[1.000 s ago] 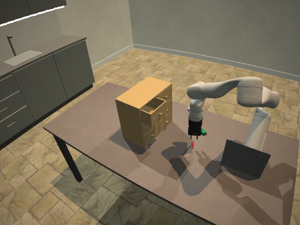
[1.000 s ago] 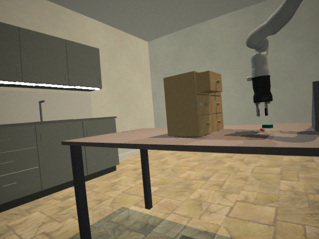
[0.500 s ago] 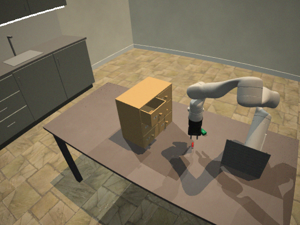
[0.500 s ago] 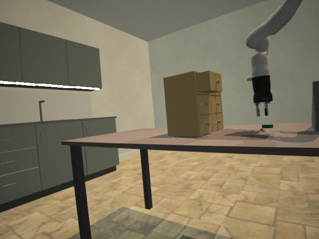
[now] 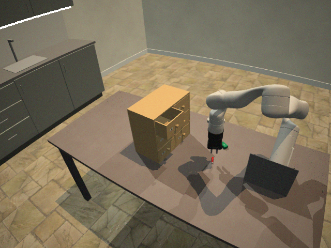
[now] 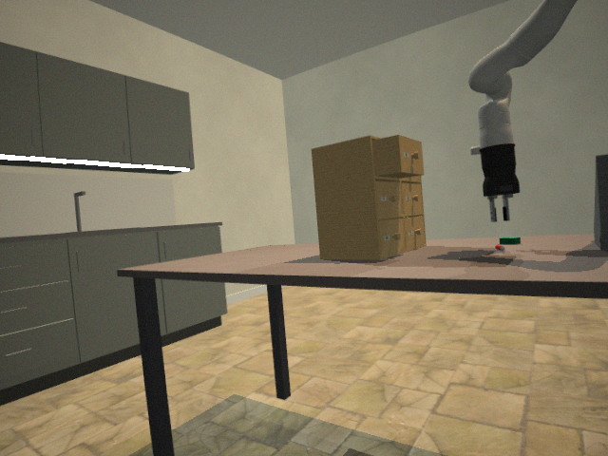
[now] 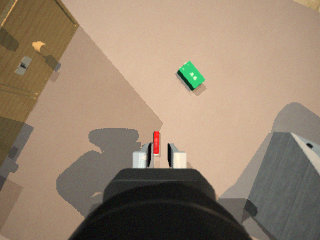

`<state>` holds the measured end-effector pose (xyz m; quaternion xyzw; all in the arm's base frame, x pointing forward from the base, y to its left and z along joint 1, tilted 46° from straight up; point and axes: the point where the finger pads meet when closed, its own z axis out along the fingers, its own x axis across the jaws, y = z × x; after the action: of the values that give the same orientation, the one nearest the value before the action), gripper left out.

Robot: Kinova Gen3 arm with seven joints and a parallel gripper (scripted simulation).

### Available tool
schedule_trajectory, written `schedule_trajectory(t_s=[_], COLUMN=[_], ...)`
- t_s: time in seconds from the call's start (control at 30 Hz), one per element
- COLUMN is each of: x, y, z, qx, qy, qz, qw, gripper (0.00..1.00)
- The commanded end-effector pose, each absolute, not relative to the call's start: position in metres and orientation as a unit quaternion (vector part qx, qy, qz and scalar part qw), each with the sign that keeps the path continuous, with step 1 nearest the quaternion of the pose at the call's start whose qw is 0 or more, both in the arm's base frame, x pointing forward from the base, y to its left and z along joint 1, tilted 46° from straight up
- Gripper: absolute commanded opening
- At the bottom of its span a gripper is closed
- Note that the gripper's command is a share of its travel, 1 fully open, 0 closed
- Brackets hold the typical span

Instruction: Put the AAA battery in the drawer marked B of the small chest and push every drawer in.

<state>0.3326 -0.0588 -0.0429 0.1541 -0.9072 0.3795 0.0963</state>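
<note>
The small red AAA battery lies on the table, to the right of the chest. It also shows in the side view and in the wrist view. The wooden chest stands mid-table with its top left drawer pulled out and open; the chest shows in the side view too. My gripper hangs straight above the battery, fingers down, well clear of the table. It is open and empty; in the wrist view the battery lines up between the fingertips.
A green block lies on the table just behind the gripper, seen also in the wrist view. A dark upright panel stands to the right by the arm's base.
</note>
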Motion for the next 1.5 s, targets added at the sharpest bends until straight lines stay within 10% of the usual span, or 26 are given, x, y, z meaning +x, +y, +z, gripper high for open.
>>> schedule_trajectory(t_s=[0.0, 1.47], x=[0.333, 0.331], y=[-0.060, -0.097], z=[-0.044, -0.080], qx=[0.149, 0.148], qy=[-0.909, -0.909], qz=[0.379, 0.379], qw=[0.092, 0.092], gripper=[0.54, 0.54])
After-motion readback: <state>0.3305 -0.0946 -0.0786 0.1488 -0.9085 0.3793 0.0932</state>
